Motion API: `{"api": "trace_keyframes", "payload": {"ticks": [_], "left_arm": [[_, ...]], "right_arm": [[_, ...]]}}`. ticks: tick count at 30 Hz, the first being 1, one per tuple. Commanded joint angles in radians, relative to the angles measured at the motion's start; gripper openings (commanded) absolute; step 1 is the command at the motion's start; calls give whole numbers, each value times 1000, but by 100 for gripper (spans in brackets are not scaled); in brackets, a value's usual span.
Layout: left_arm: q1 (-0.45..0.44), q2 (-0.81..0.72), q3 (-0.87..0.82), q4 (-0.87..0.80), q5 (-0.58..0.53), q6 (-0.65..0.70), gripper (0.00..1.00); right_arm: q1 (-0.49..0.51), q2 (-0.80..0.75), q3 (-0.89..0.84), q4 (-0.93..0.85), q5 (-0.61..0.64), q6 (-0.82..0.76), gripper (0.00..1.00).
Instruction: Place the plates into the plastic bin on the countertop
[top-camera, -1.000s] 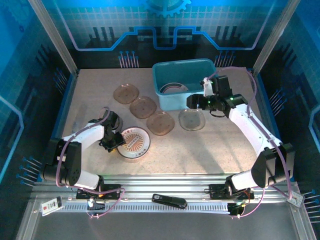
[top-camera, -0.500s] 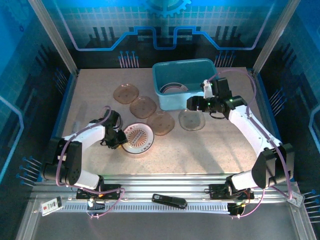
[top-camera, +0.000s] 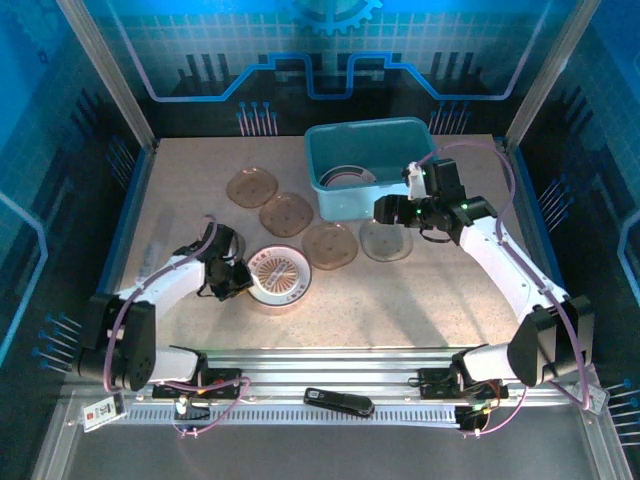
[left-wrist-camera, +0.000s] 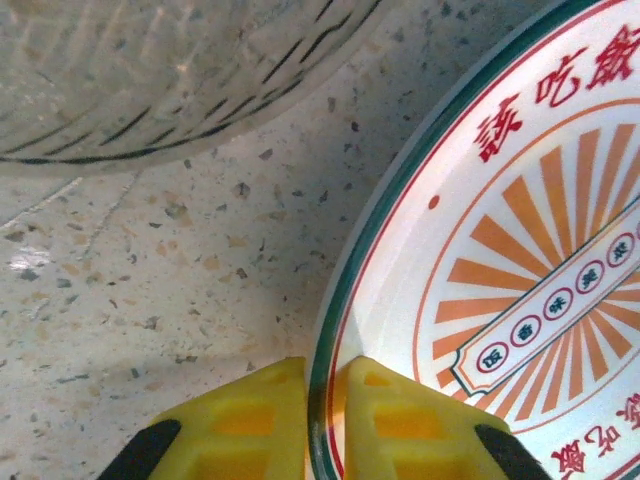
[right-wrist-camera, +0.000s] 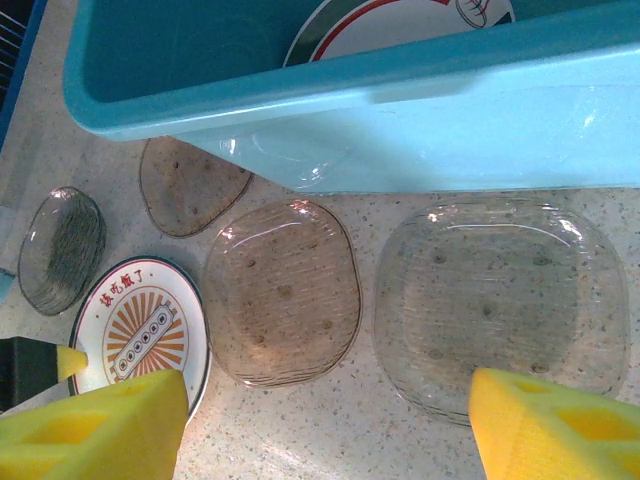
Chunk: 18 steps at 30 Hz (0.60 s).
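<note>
A round white plate (top-camera: 277, 278) with a green and red rim and an orange sunburst lies on the beige countertop (top-camera: 420, 300). My left gripper (top-camera: 238, 281) is shut on its left rim, one yellow finger on each side (left-wrist-camera: 322, 375). Several smoky-brown plates (top-camera: 286, 213) lie in a diagonal row; the nearest two (right-wrist-camera: 283, 290) (right-wrist-camera: 500, 300) are below my right gripper (right-wrist-camera: 325, 400), which hovers open over them beside the teal plastic bin (top-camera: 312, 165). Another patterned plate (right-wrist-camera: 400, 20) leans inside the bin.
The bin's near wall (right-wrist-camera: 400, 110) stands just beyond the two nearest smoky plates. A black handset (top-camera: 338, 402) lies on the metal rail at the front. Blue edging borders the countertop on left and right. Open surface lies in front of the right arm.
My left gripper has closed on the white plate's rim. That plate has slid slightly right, toward the nearest smoky plate. The right gripper has hardly moved.
</note>
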Motion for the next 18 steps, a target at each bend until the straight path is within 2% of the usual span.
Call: {"api": "trace_keyframes", "payload": {"ticks": [1,9,18], "left_arm": [[-7,-69,-27,-57,-46,-11,9],[-5,-245,-24,-70,-53,-17,0],[-6,-315,40,-102,-42,3,0]], "right_arm": [[19,-27,0,-4,9,10,75],[33,-34,-1,-7,11,22,75],[43,-53,-7,-11,18,27,75]]}}
